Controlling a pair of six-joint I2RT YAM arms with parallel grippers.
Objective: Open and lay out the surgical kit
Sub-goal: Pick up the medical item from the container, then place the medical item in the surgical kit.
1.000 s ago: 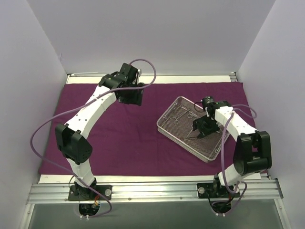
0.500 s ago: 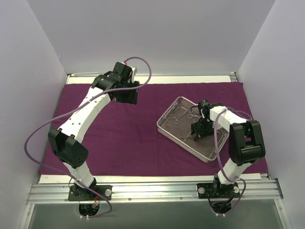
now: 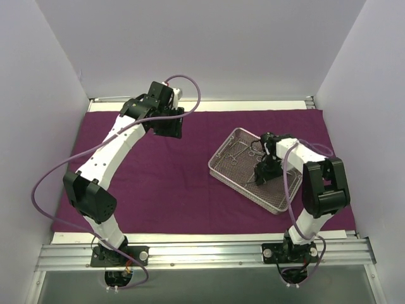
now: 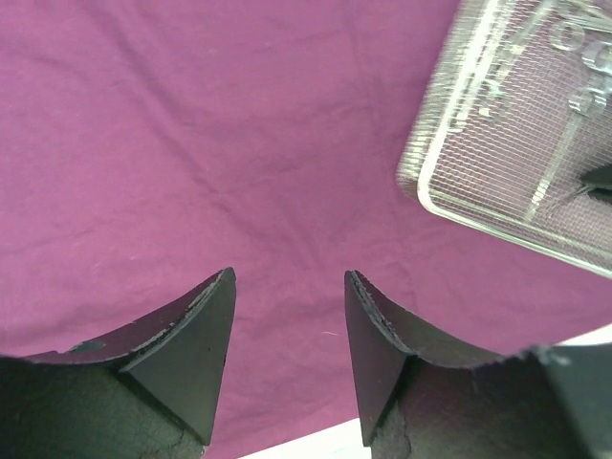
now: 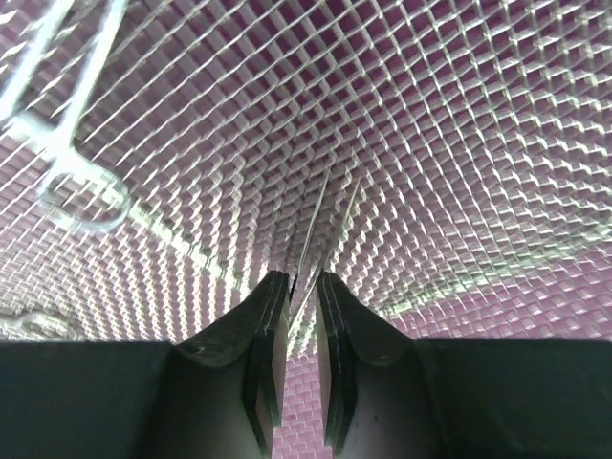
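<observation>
The dark purple cloth wrap (image 3: 164, 183) lies spread flat over the table. The silver wire-mesh tray (image 3: 223, 148) sits on it at the right, turned at an angle. Ring-handled forceps (image 3: 243, 151) lie in its far end. My right gripper (image 3: 261, 177) is down inside the tray. In the right wrist view its fingers (image 5: 303, 282) are shut on thin silver tweezers (image 5: 320, 220), whose two prongs stick out over the mesh (image 5: 459, 143). My left gripper (image 3: 172, 130) is open and empty above the cloth (image 4: 191, 143) at the far left-centre, left of the tray (image 4: 421, 191).
White walls enclose the table on the left, back and right. A white strip of table shows beyond the cloth's far edge (image 3: 253, 104). A forceps ring handle (image 5: 67, 182) lies left of my right gripper in the tray.
My right gripper has shifted slightly within the tray and come down a little. My left gripper has barely moved.
</observation>
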